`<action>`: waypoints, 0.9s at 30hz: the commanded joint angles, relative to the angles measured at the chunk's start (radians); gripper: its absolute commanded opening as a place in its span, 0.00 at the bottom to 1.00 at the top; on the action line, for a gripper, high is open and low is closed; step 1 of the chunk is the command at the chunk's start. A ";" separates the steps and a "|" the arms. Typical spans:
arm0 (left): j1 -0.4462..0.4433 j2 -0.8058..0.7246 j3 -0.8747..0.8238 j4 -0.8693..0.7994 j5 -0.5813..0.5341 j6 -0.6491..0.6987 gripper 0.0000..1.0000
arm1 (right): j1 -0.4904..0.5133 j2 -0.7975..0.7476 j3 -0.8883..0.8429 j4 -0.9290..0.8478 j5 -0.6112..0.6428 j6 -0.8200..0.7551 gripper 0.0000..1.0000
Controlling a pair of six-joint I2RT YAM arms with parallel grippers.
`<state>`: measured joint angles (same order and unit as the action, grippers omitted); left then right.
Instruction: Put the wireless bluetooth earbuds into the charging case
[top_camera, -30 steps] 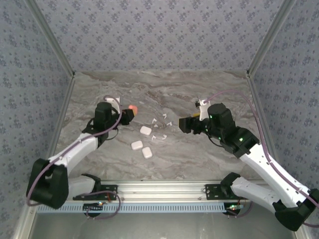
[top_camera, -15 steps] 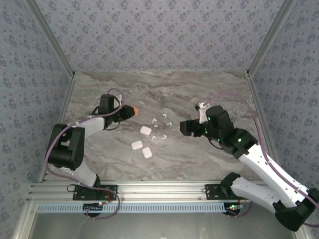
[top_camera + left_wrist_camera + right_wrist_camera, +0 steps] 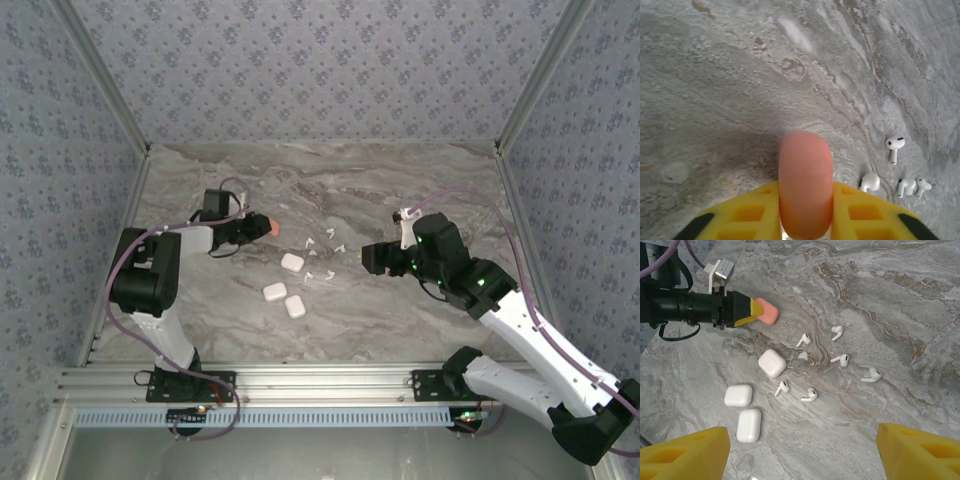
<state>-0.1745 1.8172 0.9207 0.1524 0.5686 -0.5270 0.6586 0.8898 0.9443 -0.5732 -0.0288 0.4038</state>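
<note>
Marble tabletop (image 3: 400, 190), loose earbuds (image 3: 840, 359) right of left end effector (image 3: 258, 229)

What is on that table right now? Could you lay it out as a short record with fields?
Surface: grey marbled table
Cases: three white charging cases, closed, lying close together
Earbuds: several white earbuds loose on the table beside the cases, none in a case
Left gripper: shut on a pink-orange rounded item; what it is I cannot tell
Right gripper: open, holding nothing, looking down on the earbuds and cases
</note>
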 commanded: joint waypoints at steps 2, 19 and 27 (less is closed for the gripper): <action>0.014 0.023 0.043 -0.010 0.047 0.027 0.36 | -0.004 -0.011 -0.016 -0.023 0.026 0.015 0.80; 0.043 -0.200 0.006 -0.068 -0.048 0.055 0.71 | 0.123 0.132 -0.012 -0.125 0.149 0.162 0.80; 0.044 -0.520 -0.085 -0.186 -0.180 0.074 0.78 | 0.328 0.401 0.054 -0.080 0.181 0.218 0.81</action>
<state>-0.1364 1.3808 0.8623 0.0483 0.4614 -0.4767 0.9356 1.2179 0.9466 -0.6582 0.1169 0.5812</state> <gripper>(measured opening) 0.775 0.805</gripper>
